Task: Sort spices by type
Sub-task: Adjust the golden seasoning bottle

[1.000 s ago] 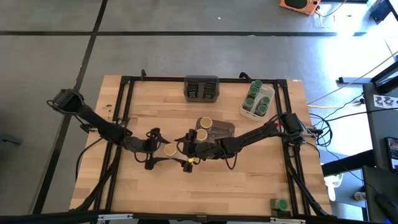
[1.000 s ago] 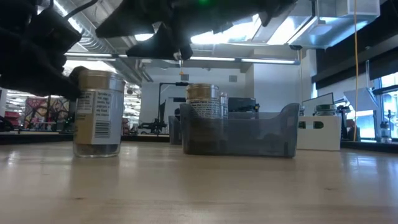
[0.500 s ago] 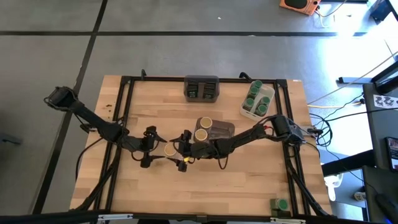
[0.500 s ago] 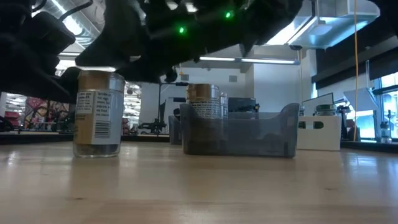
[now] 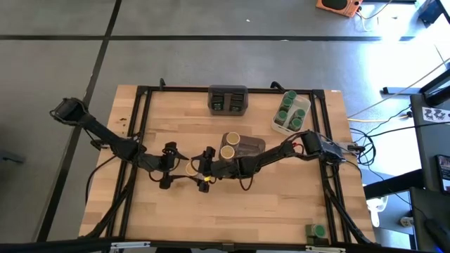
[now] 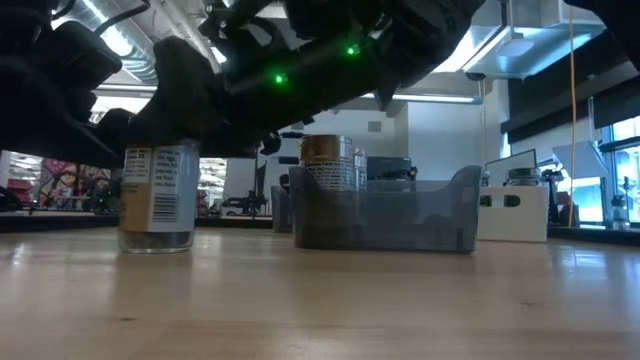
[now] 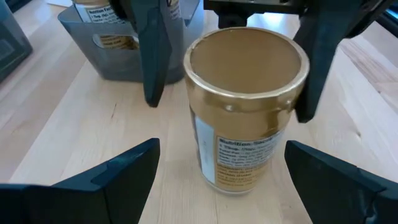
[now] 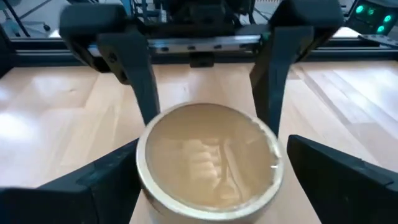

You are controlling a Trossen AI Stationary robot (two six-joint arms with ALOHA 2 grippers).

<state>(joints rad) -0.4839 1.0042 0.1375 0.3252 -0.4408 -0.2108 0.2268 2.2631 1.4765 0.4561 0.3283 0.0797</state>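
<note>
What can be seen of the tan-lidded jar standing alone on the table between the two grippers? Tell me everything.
The tan-lidded jar is a round, clear-looking container with a flat, shiny gold-tan lid and a paper label bearing print and a barcode; dark contents show at its base. It stands upright on the wooden table, apart from the grey bin that holds two like jars. The left gripper and the right gripper, both open, flank it from opposite sides; no finger visibly touches it.

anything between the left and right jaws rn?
Yes: one tan-lidded jar, upright on the table. Left gripper and right gripper face each other across it, jaws open; both wrist views show this.
</note>
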